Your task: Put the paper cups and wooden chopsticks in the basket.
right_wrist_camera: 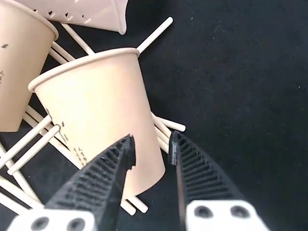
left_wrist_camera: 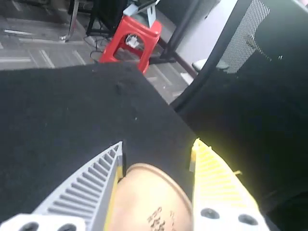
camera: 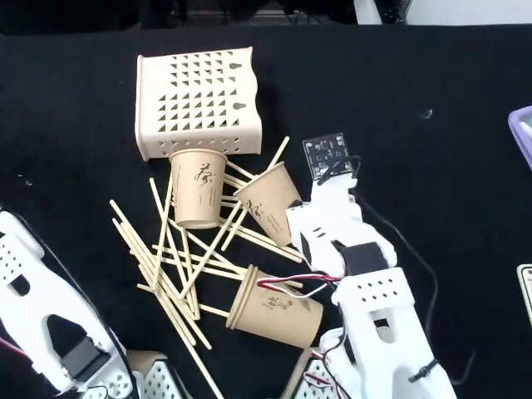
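Note:
The beige perforated basket lies on its side at the back of the black table. Three paper cups lie among scattered wooden chopsticks: one at the basket's mouth, one right of it, one nearer the front. My right gripper is open by a narrow gap, its black fingertips over the base end of the middle cup; in the high view it sits just right of that cup. My left gripper is part open around another paper cup, held off the table at the front left.
The left arm fills the front left corner. A purple object pokes in at the right edge. In the left wrist view, the table edge, the floor and a red stool lie beyond. Much of the right half of the table is bare black cloth.

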{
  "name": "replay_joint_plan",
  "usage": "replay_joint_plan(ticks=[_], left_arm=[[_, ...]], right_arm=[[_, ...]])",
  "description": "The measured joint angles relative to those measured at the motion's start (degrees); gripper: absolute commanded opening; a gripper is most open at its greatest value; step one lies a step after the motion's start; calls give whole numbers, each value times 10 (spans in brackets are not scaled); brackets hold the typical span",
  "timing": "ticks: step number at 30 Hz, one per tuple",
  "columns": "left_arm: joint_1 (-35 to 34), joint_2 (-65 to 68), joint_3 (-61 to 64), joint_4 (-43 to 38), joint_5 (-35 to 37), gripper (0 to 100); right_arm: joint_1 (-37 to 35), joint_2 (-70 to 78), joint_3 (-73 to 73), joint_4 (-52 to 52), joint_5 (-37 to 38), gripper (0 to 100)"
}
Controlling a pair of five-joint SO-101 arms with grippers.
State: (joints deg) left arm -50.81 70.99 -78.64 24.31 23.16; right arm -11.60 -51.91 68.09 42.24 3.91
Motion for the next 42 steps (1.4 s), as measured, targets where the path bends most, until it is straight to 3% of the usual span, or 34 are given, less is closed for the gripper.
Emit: replay_joint_plan(ticks=[10, 13, 18, 22, 26, 29, 34, 42], left_arm=[[35, 0, 91, -5, -13, 229], [40, -4, 102, 25, -13, 231], [62, -17, 74, 146, -13, 232], [78, -14, 4, 289, -15, 232], [89, -4, -70, 447, -68, 232], [96, -5, -120, 515, -98, 232], [87, -20, -131, 455, -104, 232], [2, -24, -108, 187, -29, 230]], right_arm=[[0, 0, 0, 0, 0, 124], [0, 0, 0, 0, 0, 124], [0, 0, 0, 0, 0, 124], [0, 0, 0, 0, 0, 124], [0, 0, 0, 0, 0, 124], [0, 0, 0, 0, 0, 124], [0, 0, 0, 0, 0, 124], [0, 0, 0, 0, 0, 124]])
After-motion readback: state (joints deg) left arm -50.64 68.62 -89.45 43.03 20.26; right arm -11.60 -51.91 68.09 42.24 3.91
